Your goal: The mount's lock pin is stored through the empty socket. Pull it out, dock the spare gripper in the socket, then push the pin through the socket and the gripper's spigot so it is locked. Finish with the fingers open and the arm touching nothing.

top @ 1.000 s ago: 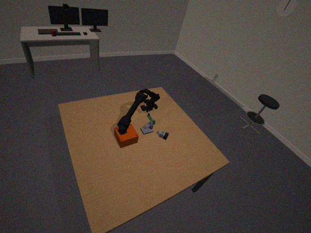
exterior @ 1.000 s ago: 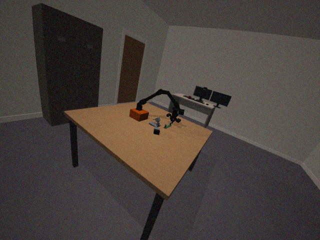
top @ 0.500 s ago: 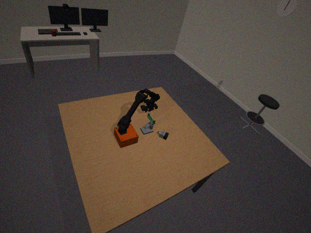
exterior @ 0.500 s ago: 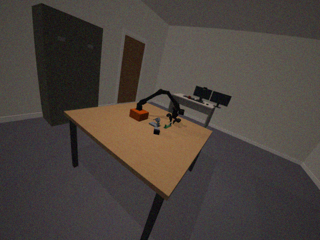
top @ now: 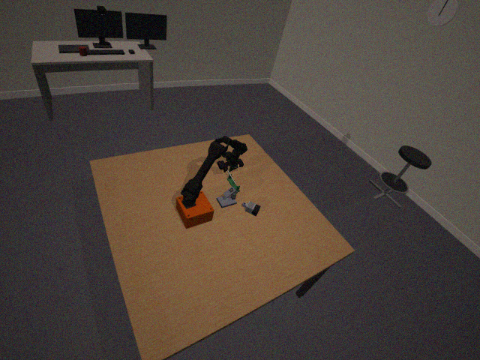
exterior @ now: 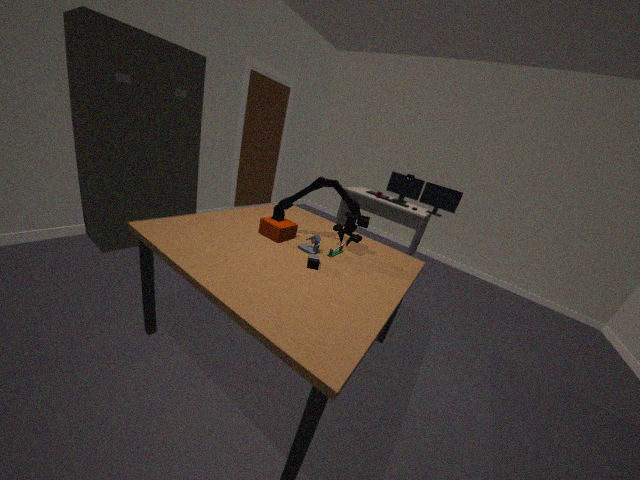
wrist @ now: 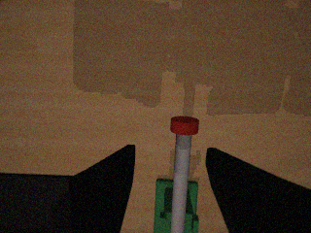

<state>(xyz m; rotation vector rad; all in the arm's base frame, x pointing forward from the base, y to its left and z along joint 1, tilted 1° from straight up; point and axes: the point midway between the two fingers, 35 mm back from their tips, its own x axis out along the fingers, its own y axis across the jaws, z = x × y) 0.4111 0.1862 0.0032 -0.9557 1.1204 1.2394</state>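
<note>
The lock pin (wrist: 184,125), a grey shaft with a red cap, lies on a green rest (wrist: 162,204) (top: 232,182) (exterior: 336,252) on the table. My gripper (wrist: 170,153) (top: 231,167) (exterior: 347,238) is open. Its two dark fingers stand on either side of the pin with a clear gap on each side. The grey mount (top: 229,197) (exterior: 313,241) with its socket stands beside the orange arm base (top: 195,210) (exterior: 278,228). The spare gripper (top: 252,208) (exterior: 313,262), grey and black, lies on the table right of the mount.
The wooden table (top: 217,279) (exterior: 268,304) bears everything. A desk with two monitors (top: 93,58) (exterior: 408,206) stands by the far wall. A black stool (top: 410,163) stands near the right wall.
</note>
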